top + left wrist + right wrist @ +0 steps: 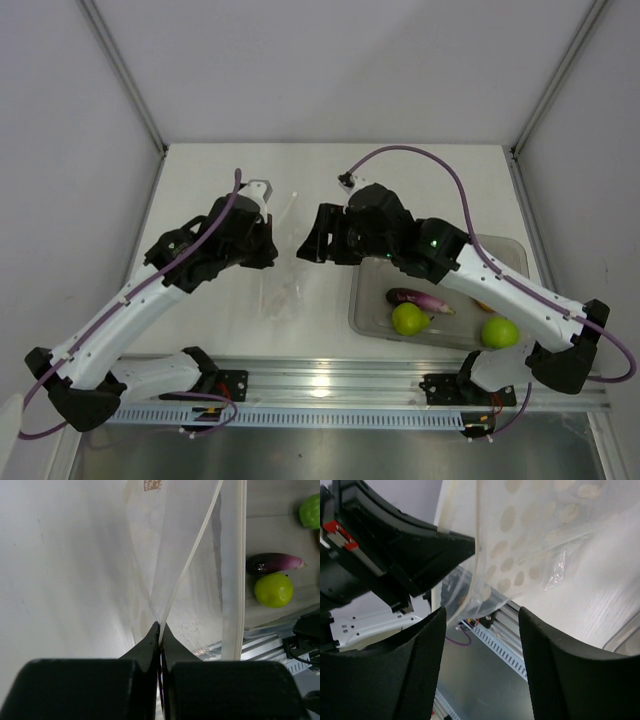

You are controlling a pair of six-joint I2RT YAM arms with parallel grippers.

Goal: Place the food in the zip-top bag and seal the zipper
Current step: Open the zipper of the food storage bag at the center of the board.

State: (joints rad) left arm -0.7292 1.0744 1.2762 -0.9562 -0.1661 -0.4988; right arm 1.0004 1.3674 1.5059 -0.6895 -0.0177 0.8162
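The clear zip-top bag (285, 275) with pale dots hangs between my two grippers above the table. My left gripper (265, 238) is shut on the bag's thin edge; in the left wrist view its jaws (160, 629) pinch the film (170, 555), and a pale strip (233, 570) runs along the bag's edge. My right gripper (313, 246) is open just right of the bag; in the right wrist view (481, 625) the dotted film (530, 545) hangs just beyond its fingertips. The purple eggplant (418, 298), a yellow-green fruit (408, 320) and another green fruit (499, 331) lie in the tub. The orange is mostly hidden under my right arm.
A rigid clear grey tub (512, 248) stands at the right, partly under my right arm. A metal rail (330, 385) runs along the near edge. White walls close off the table's back and sides.
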